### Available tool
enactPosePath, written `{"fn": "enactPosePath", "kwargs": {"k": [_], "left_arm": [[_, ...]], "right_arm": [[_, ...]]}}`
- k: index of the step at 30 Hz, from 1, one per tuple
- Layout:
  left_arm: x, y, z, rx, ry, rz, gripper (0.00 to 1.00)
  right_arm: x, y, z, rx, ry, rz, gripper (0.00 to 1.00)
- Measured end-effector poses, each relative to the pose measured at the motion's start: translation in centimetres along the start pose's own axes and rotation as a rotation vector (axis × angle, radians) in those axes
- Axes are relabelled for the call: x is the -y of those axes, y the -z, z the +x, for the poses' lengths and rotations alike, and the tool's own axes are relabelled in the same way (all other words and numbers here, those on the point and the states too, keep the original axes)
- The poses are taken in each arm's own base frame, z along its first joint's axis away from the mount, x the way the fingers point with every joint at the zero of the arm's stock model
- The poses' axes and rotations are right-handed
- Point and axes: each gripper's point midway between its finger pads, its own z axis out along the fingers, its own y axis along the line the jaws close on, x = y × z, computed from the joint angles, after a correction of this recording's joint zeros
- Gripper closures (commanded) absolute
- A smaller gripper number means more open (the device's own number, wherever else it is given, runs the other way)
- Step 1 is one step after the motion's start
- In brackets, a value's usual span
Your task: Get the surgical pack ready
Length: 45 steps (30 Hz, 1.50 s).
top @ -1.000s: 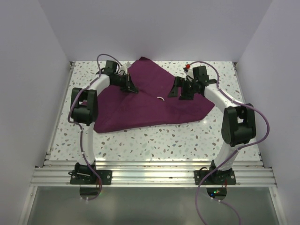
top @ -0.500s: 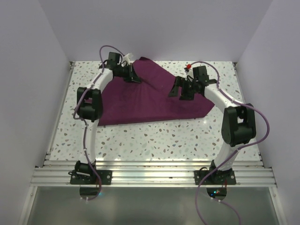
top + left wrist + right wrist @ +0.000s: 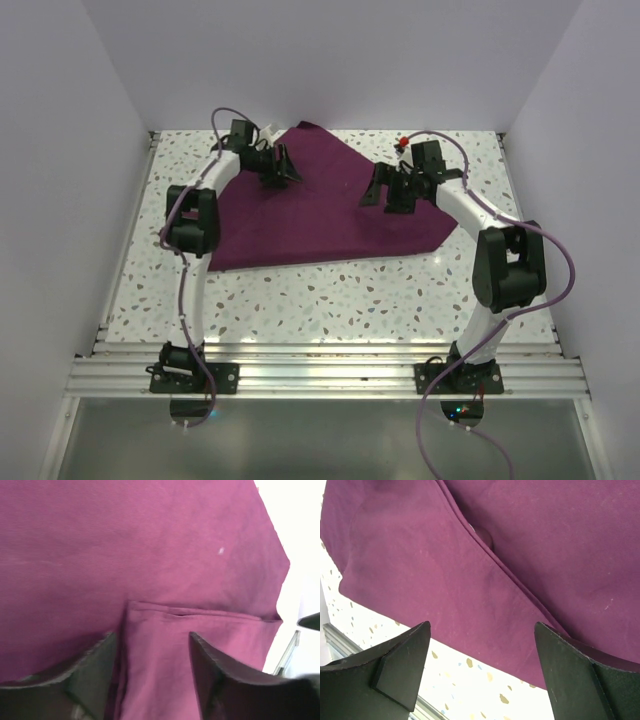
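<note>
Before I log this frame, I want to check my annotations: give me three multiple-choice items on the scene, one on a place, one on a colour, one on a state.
1. Where is the left end effector?
A) over the far left part of the large dark purple cloth
B) down by the near rail
C) against the back wall

2. What colour is the cloth?
A) green
B) white
C) dark purple

3. How is the right end effector?
A) shut on the cloth
B) open, gripping nothing
C) out of view

Answers:
1 A: the top view shows it over the cloth's far left area.
2 C: every view shows purple fabric.
3 B: its wrist view shows the fingers wide apart above the cloth's edge.
</note>
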Motion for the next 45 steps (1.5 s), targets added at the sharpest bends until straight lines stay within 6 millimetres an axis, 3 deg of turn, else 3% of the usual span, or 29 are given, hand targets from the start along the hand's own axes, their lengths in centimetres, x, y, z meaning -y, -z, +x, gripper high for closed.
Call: {"fn": "enactPosePath", "kwargs": {"k": [6, 7, 11, 14, 16, 20, 22, 24, 26, 30, 33, 40, 45], "left_arm": [[-1.4, 0.6, -0.8, 0.027, 0.015, -0.068, 0.22], [-1.6, 1.0, -1.2, 0.037, 0.017, -0.084, 0.0], [-1.7, 4.0, -4.3, 0.123, 0.004, -0.156, 0.0], [-1.4, 9.1, -6.6, 0.23, 0.007, -0.255, 0.0], [-1.0, 14.0, -6.7, 0.313, 0.035, -0.336, 0.0], [-0.3, 23.9, -4.0, 0.494, 0.114, -0.427, 0.04], [-1.0, 27.5, -1.8, 0.556, 0.167, -0.464, 0.12], [-2.3, 29.4, -0.3, 0.591, 0.223, -0.509, 0.12], [-3.4, 29.2, 1.1, 0.599, 0.258, -0.526, 0.11], [-5.3, 26.9, 4.8, 0.523, 0.331, -0.562, 0.11], [-5.9, 26.8, 5.5, 0.513, 0.344, -0.592, 0.11], [-6.0, 26.2, 6.4, 0.513, 0.369, -0.566, 0.12], [-6.5, 24.6, 8.3, 0.471, 0.398, -0.531, 0.13]], "right_arm": [[0.6, 0.1, -0.1, 0.003, -0.008, 0.04, 0.01], [0.9, 0.2, -0.2, 0.01, -0.01, 0.059, 0.01], [3.1, 0.7, -1.0, 0.037, -0.05, 0.132, 0.01], [6.5, 1.9, -2.1, 0.063, -0.127, 0.19, 0.01], [9.3, 2.9, -2.8, 0.09, -0.191, 0.23, 0.01], [15.5, 5.1, -2.9, 0.136, -0.305, 0.339, 0.01], [17.6, 5.6, -2.1, 0.129, -0.337, 0.39, 0.04], [19.2, 5.5, -1.7, 0.117, -0.346, 0.431, 0.06], [20.8, 5.4, -1.0, 0.098, -0.355, 0.473, 0.07], [23.6, 5.1, 0.2, 0.061, -0.383, 0.516, 0.08], [24.5, 5.4, -0.6, 0.077, -0.376, 0.519, 0.11], [24.7, 5.1, -1.1, 0.076, -0.35, 0.496, 0.2], [24.9, 5.1, -1.0, 0.064, -0.317, 0.482, 0.25]]}}
